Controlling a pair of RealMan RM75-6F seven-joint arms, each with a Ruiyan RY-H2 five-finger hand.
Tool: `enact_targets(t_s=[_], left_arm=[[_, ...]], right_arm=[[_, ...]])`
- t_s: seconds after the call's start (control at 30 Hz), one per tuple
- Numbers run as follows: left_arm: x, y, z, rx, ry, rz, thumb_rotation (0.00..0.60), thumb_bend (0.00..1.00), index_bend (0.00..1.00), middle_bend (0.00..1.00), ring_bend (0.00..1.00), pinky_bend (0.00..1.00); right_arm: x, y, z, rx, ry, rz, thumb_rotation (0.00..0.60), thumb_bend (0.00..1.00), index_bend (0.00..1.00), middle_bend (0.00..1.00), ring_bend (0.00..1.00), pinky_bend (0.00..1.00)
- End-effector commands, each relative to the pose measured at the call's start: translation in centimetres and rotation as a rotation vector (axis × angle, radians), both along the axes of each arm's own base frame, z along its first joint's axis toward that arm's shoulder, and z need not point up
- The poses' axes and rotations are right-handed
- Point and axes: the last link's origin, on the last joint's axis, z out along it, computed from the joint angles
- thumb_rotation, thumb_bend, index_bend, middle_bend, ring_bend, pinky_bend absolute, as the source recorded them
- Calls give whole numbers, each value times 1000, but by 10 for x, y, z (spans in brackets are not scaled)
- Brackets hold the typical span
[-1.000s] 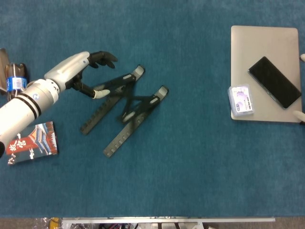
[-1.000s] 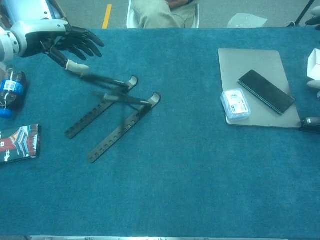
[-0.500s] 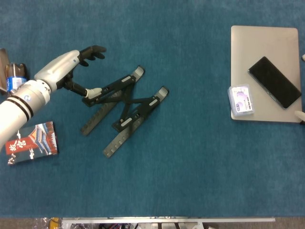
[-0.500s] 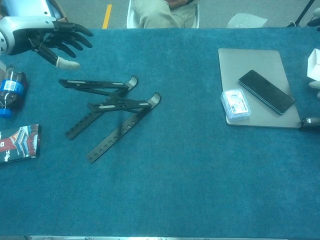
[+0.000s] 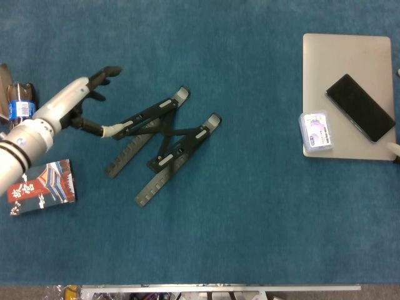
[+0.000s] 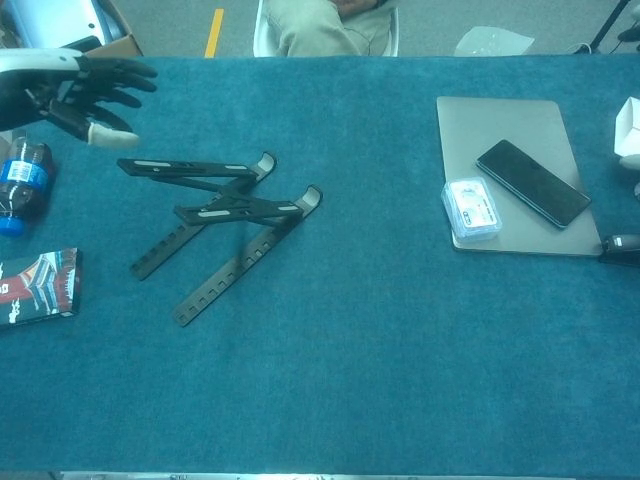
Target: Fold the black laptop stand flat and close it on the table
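two black notched base rails of the laptop stand [image 5: 161,147] lie flat on the blue table [image 5: 250,219], left of centre, while its two upper arms stand raised off them at an angle; the chest view shows those arms lifted above the rails and meeting them at the hooked ends toward the far side. the stand is not folded flat.

the left hand [image 5: 84,103] hangs above the table just to the left of the stand, fingers apart and holding nothing. in the head view its pale thumb tip seems to reach the free end of the nearer raised arm, but the chest view shows the hand [image 6: 85,95] clear above that end, apart from it. the right hand is hard to make out: only pale shapes show at the right edge of both views, and i cannot tell its state.

at the left edge a bottle [image 6: 20,180] of dark drink with a blue label lies beside the left arm, and a small printed packet [image 5: 42,186] lies nearer the front. on the right side a closed silver laptop [image 5: 331,56] rests on the table, with a black phone [image 5: 360,107] lying diagonally on its lid and a small clear box [image 5: 315,132] on its front left corner.
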Motion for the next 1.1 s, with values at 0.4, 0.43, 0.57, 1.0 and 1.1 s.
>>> enact_targets(t_s=[0.4, 0.43, 0.57, 1.0, 1.1], left_arm=[[-29, -23, 24, 59, 71, -1, 528, 253, 0, 0, 5, 145], [-32, -25, 26, 63, 85, -8, 529, 253, 0, 0, 5, 145], [-42, -34, 32, 66, 137, -23, 529, 253, 0, 0, 5, 145], [-69, -58, 21, 17, 444, -218, 444, 253, 0, 0, 0, 91], [-69, -60, 12, 16, 438, -233, 455, 253, 0, 2, 0, 91]], right_arm=[[1, -1, 5, -14, -4, -6, 600, 86, 83, 148, 124, 224], [2, -2, 5, -14, -3, -7, 600, 86, 83, 148, 124, 225], [3, -2, 5, -14, -2, -7, 600, 87, 83, 148, 124, 224], [6, 0, 3, -4, 5, -11, 600, 86, 83, 148, 124, 224], [8, 1, 0, 18, 9, -12, 600, 87, 83, 148, 124, 225]])
